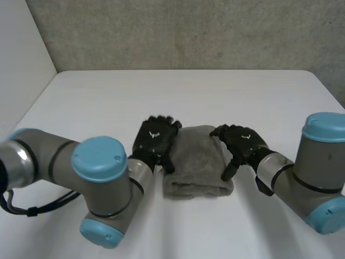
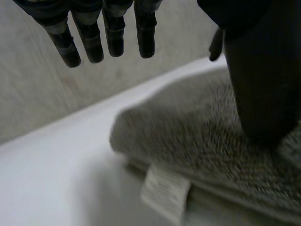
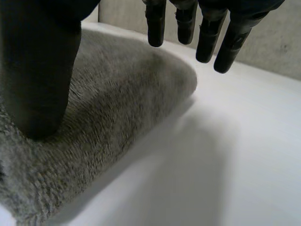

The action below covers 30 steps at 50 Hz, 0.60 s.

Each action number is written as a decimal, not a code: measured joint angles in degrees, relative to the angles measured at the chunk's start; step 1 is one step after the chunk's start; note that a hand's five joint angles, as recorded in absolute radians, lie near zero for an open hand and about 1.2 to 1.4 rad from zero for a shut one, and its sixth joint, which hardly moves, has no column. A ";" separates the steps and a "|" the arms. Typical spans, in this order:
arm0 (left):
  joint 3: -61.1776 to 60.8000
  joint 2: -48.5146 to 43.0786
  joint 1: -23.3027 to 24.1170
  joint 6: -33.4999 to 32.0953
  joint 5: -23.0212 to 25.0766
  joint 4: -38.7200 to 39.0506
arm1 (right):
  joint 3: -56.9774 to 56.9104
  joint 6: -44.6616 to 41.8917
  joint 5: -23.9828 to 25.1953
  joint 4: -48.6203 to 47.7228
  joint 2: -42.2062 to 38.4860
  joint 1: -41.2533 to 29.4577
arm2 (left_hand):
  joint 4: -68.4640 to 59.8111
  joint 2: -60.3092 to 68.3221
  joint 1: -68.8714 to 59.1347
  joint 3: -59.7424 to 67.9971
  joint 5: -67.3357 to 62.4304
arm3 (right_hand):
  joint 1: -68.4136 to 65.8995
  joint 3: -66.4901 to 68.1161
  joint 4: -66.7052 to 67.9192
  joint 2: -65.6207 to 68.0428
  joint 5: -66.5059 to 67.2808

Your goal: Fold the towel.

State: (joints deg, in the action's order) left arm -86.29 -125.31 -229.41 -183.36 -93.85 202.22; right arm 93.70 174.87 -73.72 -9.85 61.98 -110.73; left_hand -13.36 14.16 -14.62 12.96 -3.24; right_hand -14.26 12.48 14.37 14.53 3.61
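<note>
Grey towel [image 1: 197, 162], folded into a thick pad, near the front middle of the white table [image 1: 178, 91], between the two hands. Left hand [image 1: 155, 139] at its left edge: fingers [image 2: 113, 37] straight and clear of the cloth, thumb [image 2: 263, 84] moving over the top. Right hand [image 1: 242, 141] at its right edge, likewise: fingers [image 3: 207, 37] straight above the table, thumb [image 3: 40, 70] moving over the pile. Spread, both of them, and clamped on nothing.

For a good closing press of the fold: press straight down with both thumbs, evenly, without dragging sideways and skewing the layers; then lift both hands straight up together. Mind the label [image 2: 164, 192] poking out at the layered edge beside the left hand.

Nearly square in the head view; long axis, if any, from the robot toward the far wall. Stacked open edges seemingly facing the robot, rounded end pointing away.
</note>
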 measured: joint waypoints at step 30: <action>1.23 11.88 -2.77 -3.62 -2.80 -3.49 | -8.89 -1.65 -1.97 5.78 9.74 -0.69 | 0.00 0.00 0.27 0.00 0.50 | 1.93 0.00 0.00 0.00 0.00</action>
State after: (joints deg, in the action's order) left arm -85.06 -113.42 -232.17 -186.98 -96.65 198.73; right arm 84.81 173.22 -75.69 -4.07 71.72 -111.41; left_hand -13.36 14.16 -14.35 12.96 -2.74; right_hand -12.34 12.48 14.37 14.53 3.61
